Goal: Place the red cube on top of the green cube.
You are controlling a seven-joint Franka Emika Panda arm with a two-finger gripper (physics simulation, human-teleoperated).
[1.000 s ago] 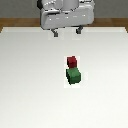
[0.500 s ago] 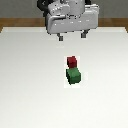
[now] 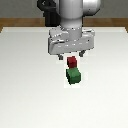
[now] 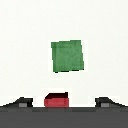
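Note:
The small dark red cube (image 3: 72, 62) sits on the white table, just behind the larger green cube (image 3: 74, 75) with a clear gap between them. My gripper (image 3: 70, 55) hangs just above the red cube, open and empty, with one finger to each side of it. In the wrist view the red cube (image 4: 56, 100) shows partly between the two fingertips (image 4: 22, 103), off centre toward one of them, and the green cube (image 4: 67, 55) lies beyond it. The gripper (image 4: 64, 103) holds nothing.
The white table (image 3: 25, 90) spreads all around the cubes. The arm's base (image 3: 50, 15) stands at the table's far edge, with a wooden floor strip behind it.
The gripper has come down toward the red cube and stays open. Neither cube has moved.

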